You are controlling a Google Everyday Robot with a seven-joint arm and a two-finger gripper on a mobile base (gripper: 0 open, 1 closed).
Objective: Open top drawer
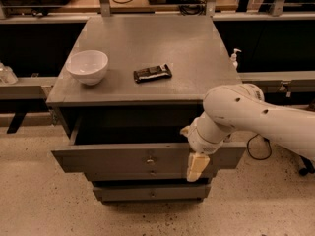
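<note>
At six o'clock in the view, the wide grey top drawer [123, 159] stands pulled well out of the grey metal cabinet [147, 38], its deep dark box open behind the front panel. Its small central metal knob [150, 159] shows bare on that panel. At three o'clock from the knob, the cream-tipped gripper [197, 166] of the white robot arm [256, 119] hangs against the panel's right part, near its upper edge. The pincer is spread, not pinching that edge; whether it is closing cannot be told.

Handling: the drawer is judged rigid and fairly heavy, sliding straight outward. The knob is small and probably slippery, so the panel's top lip looks the surer hold.

Surroundings: two narrower grey drawer fronts [147, 193] sit shut at six o'clock beneath. On the cabinet top, a white ceramic bowl [87, 67] rests at ten o'clock and a black wrapped bar [152, 73] at twelve, both well apart from the drawer. A small pump bottle [236, 58] stands at two o'clock. Only the arm itself crowds the drawer's right side.
</note>
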